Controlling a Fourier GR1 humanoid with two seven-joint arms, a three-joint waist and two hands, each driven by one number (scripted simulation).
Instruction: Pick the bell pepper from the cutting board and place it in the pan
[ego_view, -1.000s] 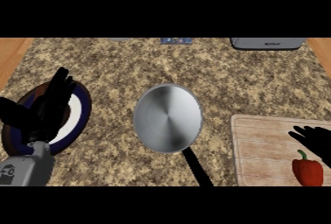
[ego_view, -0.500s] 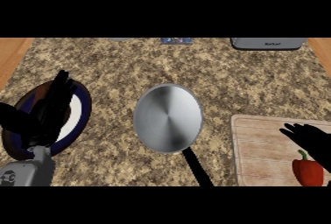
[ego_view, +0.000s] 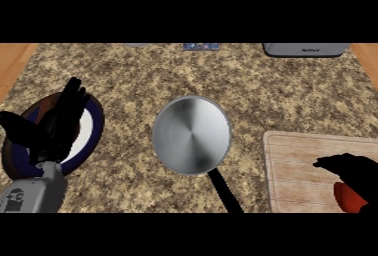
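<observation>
The red bell pepper (ego_view: 347, 198) lies on the wooden cutting board (ego_view: 303, 172) at the lower right, mostly hidden. My right hand (ego_view: 351, 169) is down on the pepper's top with its fingers together, closing round it. The steel pan (ego_view: 190, 135) sits in the middle of the counter, and its black handle (ego_view: 224, 192) points toward me. At the left edge my left hand (ego_view: 60, 124) rests open, fingers up, above a plate.
A white plate with a dark blue rim (ego_view: 91, 131) lies under the left hand. A grey appliance (ego_view: 304, 49) stands at the back right, and a small blue item (ego_view: 201, 46) sits at the back centre. Wooden strips border the speckled counter on both sides.
My right hand has moved down and inward over the pepper, now covering most of it. The left hand has shifted slightly; the pan and the plate have stayed put.
</observation>
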